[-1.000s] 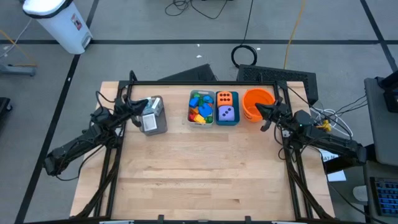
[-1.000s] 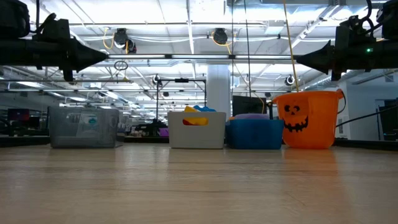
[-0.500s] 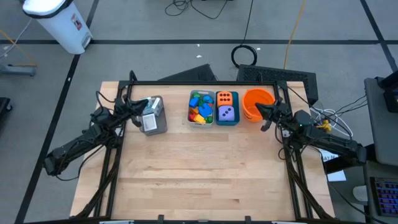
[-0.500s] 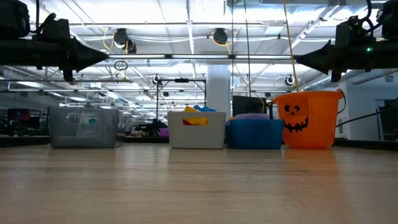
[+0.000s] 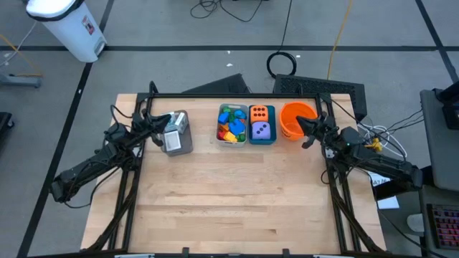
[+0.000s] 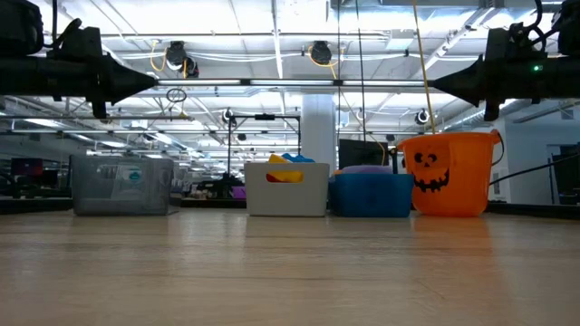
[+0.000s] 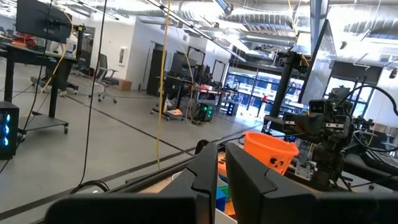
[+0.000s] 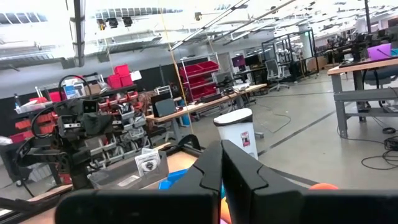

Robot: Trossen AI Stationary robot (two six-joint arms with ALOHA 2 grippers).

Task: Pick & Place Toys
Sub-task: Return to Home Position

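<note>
Both arms hang above the bench (image 5: 229,193) near its far edge, and neither carries anything. Your left pincer (image 5: 167,119) is closed on nothing; it sits high near the far left corner, over the far end of the clear bin (image 5: 176,137), whose contents are too small to make out. Your right pincer (image 5: 301,127) is closed and empty too, near the far right corner, with its tip over the orange bucket (image 5: 288,126), which shows a black pumpkin face in the low view. Between the clear bin and the bucket, at the middle of the far edge, two bins stand side by side and touching. The grey bin (image 5: 219,125) holds the heap of plastic bricks (image 5: 231,127) in blue, green, yellow and red. The teal bin (image 5: 273,126) holds the orange black-dotted die (image 5: 260,112) toward the far edge and the purple dark-dotted die (image 5: 262,130) on the nearer side. You can see no toys on the open wood nearer the front edge.
</note>
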